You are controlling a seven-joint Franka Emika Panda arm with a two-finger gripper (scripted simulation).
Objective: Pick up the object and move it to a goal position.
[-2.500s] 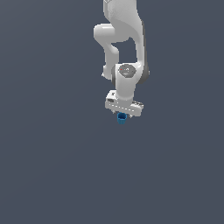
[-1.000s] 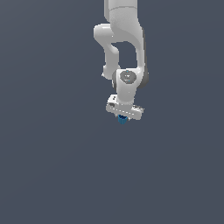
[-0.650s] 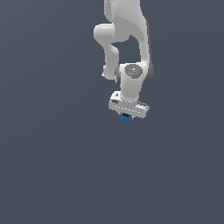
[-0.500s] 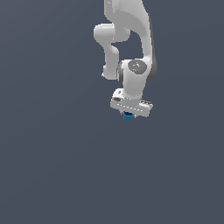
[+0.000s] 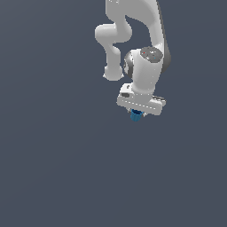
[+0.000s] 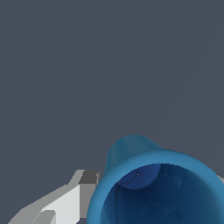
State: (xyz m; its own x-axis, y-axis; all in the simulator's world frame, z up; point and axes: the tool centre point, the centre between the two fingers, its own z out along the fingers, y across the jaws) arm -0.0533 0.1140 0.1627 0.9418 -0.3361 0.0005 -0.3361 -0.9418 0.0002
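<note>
Since a moment ago, the white arm (image 5: 142,48) has swung a little toward the exterior view's right, and the gripper (image 5: 136,114) has gone along with it, taking the blue thing too. Two and a half seconds back, the gripper hung more toward the exterior view's left and a bit lower. Now the arm bends down from the top of the exterior view, and its round wrist sits above the flat white bar of the hand. Right under that bar peeks the object (image 5: 136,116), a tiny bright blue cup shape, much smaller than the hand. It is tucked up against the bottom of the gripper, with only dark gray floor (image 5: 57,168) showing around it. In the wrist view the object (image 6: 162,183) looks huge because the camera is so close. You can see its round rim and its darker blue hollow inside. One pale gray finger (image 6: 70,201) sits right beside its side and looks like it is touching the blue wall. A bit of the other finger shows at the right edge, beside the cup. So the jaws look closed in snugly on the little cup, holding it between them. The floor is plain and dark gray all over.
</note>
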